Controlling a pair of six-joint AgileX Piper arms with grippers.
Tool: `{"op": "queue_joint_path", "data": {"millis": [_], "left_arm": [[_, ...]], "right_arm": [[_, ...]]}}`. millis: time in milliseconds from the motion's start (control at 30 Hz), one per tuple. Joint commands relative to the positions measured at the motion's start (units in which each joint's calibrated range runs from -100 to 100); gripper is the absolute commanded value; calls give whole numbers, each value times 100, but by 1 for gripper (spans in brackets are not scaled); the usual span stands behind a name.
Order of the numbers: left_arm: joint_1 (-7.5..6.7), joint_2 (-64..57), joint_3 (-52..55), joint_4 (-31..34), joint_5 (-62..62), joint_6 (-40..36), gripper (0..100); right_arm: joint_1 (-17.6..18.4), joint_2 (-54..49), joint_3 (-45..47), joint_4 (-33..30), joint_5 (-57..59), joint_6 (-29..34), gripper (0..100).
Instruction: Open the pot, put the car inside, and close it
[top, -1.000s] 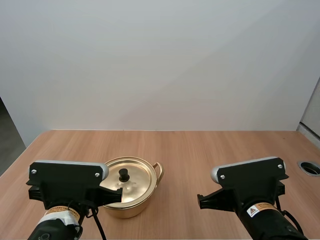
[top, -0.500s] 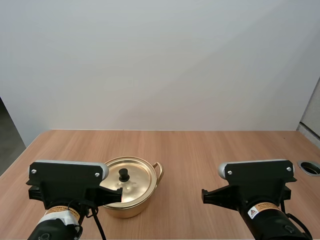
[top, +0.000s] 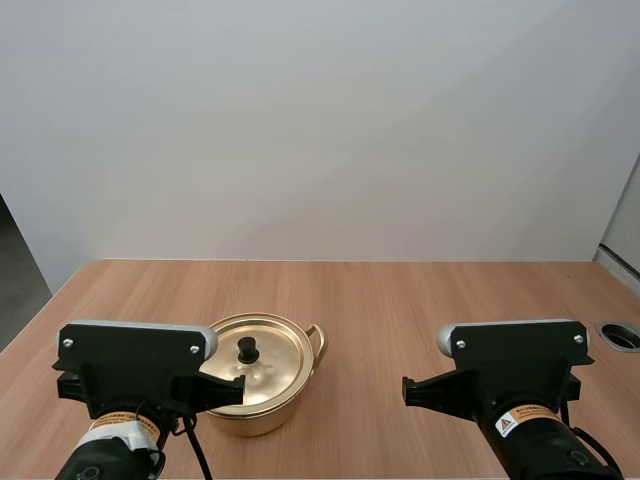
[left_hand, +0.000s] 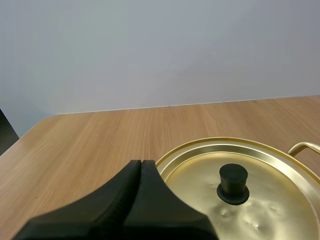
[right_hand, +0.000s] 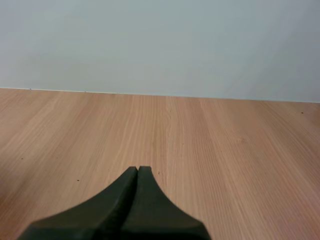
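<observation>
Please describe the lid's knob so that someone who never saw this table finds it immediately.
On the light wooden table stands a round golden metal pot. At the centre of its golden lid sits the small black knob. It is the only dark part; the looped side handle is golden.

Pot (top: 262, 422), lid (top: 282, 368) on, stands left of centre; knob (top: 247, 349) open from above; table (top: 420, 300) bare elsewhere.
</observation>
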Motion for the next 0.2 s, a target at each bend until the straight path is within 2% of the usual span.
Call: {"op": "queue_joint_path", "data": {"millis": [0,167], "left_arm": [[0,0,0,5,4,-2,0],[0,0,0,5,4,-2,0]], "right_arm": [[5,-3,0,5,-5,-1,0],[5,-3,0,5,-5,-1,0]]}}
